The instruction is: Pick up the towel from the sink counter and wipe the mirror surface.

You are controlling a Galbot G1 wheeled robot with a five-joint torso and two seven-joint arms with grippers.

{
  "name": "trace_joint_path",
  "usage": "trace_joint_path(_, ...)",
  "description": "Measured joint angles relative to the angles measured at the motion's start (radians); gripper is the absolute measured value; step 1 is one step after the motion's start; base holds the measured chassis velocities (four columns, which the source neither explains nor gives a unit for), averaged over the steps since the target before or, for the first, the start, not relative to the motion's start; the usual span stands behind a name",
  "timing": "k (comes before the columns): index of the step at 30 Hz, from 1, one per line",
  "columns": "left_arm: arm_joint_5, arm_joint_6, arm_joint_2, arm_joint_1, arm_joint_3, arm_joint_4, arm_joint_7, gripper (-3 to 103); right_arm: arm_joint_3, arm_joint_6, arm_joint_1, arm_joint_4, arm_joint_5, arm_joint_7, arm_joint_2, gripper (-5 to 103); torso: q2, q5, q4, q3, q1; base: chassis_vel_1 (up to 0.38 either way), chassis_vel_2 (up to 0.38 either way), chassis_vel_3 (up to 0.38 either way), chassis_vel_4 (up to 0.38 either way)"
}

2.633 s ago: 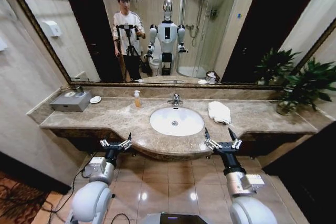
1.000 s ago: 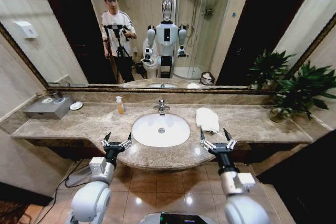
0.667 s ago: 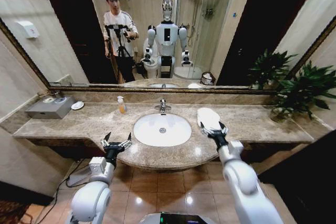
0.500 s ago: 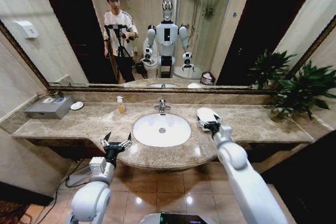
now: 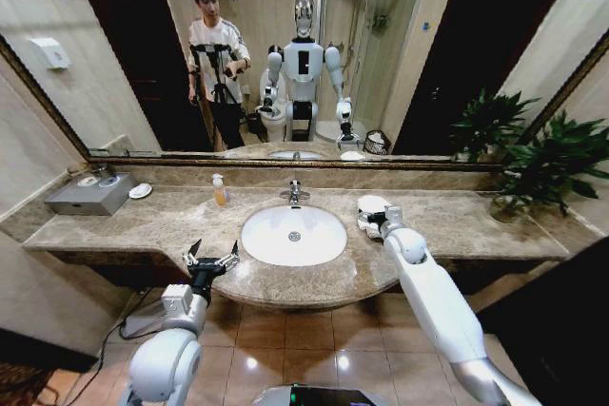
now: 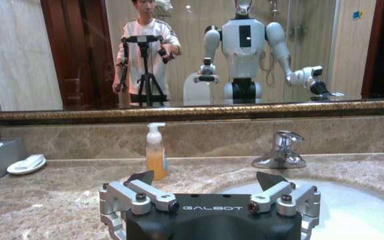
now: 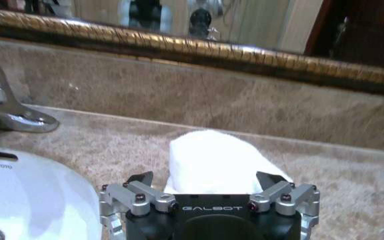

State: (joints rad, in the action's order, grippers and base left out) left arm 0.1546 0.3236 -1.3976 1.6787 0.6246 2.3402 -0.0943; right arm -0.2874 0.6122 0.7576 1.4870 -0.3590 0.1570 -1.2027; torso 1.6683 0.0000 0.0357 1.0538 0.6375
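Towel (image 5: 369, 206) sitting on the sink counter (image 5: 143, 225), just right of the white basin (image 5: 293, 235) and near the backsplash under the mirror (image 5: 428, 45). Looks like a rolled, chunky white wad in the right wrist view (image 7: 212, 162), untouched so far.

Right gripper (image 7: 207, 189) reached out over it, fingers (image 7: 140, 181) spread wide with the near end of the roll sitting between them. Not closed on anything yet. Left gripper (image 5: 211, 259) parked at the counter's front edge, left of the basin, fingers open too, doing nothing.

Step in hand, best guess: the grab itself. Tips for doing it right:
- drop low enough that the tips get around the thick part, not just the fluff on top, or only a loose layer comes up
- keep centred on the roll, since terry squishes and slips out sideways
- close firmly; needs a solid hold to survive rubbing on glass
- lift straight up, clear of the tap (image 7: 5, 112), before swinging toward the mirror

Main risk: roll unfurling and dangling during the lift.
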Motion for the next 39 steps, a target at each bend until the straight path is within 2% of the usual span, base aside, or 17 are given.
trace_joint_path(4, 0.0, 0.0, 0.0, 0.0, 0.0, 0.0, 0.0, 100, -0.007, 0.036, -0.043, -0.064, -0.065, 0.007, -0.012, 100, 0.0, 0.0, 0.0006, 0.0, 0.0, 0.0, 0.0, 0.0, 0.0)
trace_joint_path(8, 0.0, 0.0, 0.0, 0.0, 0.0, 0.0, 0.0, 100, -0.014, 0.043, -0.057, -0.096, -0.072, 0.005, -0.01, 100, 0.0, 0.0, 0.0003, 0.0, 0.0, 0.0, 0.0, 0.0, 0.0)
trace_joint_path(17, 0.0, 0.0, 0.0, 0.0, 0.0, 0.0, 0.0, 100, -0.023, 0.023, -0.046, -0.126, -0.059, -0.013, -0.002, 100, 0.0, -0.0001, -0.0001, 0.0, 0.0, 0.0, 0.0, 0.0, 0.0)
trace_joint_path(23, 0.0, 0.0, 0.0, 0.0, 0.0, 0.0, 0.0, 100, -0.006, -0.006, -0.046, -0.158, -0.014, -0.024, -0.015, 101, 0.0, 0.0, 0.0003, 0.0, 0.0, 0.0, 0.0, 0.0, 0.0)
trace_joint_path(24, 0.0, 0.0, 0.0, 0.0, 0.0, 0.0, 0.0, 100, -0.005, -0.017, -0.054, -0.174, -0.007, -0.021, -0.017, 96, 0.0, -0.0001, 0.0003, 0.0, 0.0, 0.0, 0.0, 0.0, 0.0)
trace_joint_path(25, 0.0, 0.0, 0.0, 0.0, 0.0, 0.0, 0.0, 100, -0.005, -0.017, -0.054, -0.174, -0.007, -0.021, -0.017, 96, 0.0, -0.0001, 0.0003, 0.0, 0.0, 0.0, 0.0, 0.0, 0.0)
trace_joint_path(29, 0.0, 0.0, 0.0, 0.0, 0.0, 0.0, 0.0, 100, -0.006, -0.033, -0.051, -0.18, -0.022, -0.008, -0.016, 75, 0.0, -0.0002, 0.0002, 0.0, 0.0, 0.0, 0.0, 0.0, 0.0)
trace_joint_path(30, 0.0, 0.0, 0.0, 0.0, 0.0, 0.0, 0.0, 100, -0.006, -0.033, -0.051, -0.18, -0.022, -0.008, -0.016, 75, 0.0, -0.0002, 0.0002, 0.0, 0.0, 0.0, 0.0, 0.0, 0.0)
trace_joint_path(32, 0.0, 0.0, 0.0, 0.0, 0.0, 0.0, 0.0, 100, -0.007, -0.047, -0.043, -0.183, -0.022, -0.005, -0.018, 64, 0.0, -0.0001, 0.0001, 0.0, 0.0, 0.0, 0.0, 0.0, 0.0)
trace_joint_path(34, 0.0, 0.0, 0.0, 0.0, 0.0, 0.0, 0.0, 100, -0.007, -0.051, -0.042, -0.183, -0.022, -0.005, -0.018, 64, 0.0, -0.0001, 0.0001, 0.0, 0.0, 0.0, 0.0, 0.0, 0.0)
trace_joint_path(37, 0.0, 0.0, 0.0, 0.0, 0.0, 0.0, 0.0, 100, -0.007, -0.068, -0.034, -0.182, -0.02, -0.003, -0.021, 47, 0.0, -0.0002, 0.0001, 0.0, 0.0, 0.0, 0.0, 0.0, 0.0)
trace_joint_path(39, 0.0, 0.0, 0.0, 0.0, 0.0, 0.0, 0.0, 100, -0.007, -0.071, -0.032, -0.181, -0.02, -0.003, -0.022, 47, 0.0, -0.0002, 0.0, 0.0, 0.0, 0.0, 0.0, 0.0, 0.0)
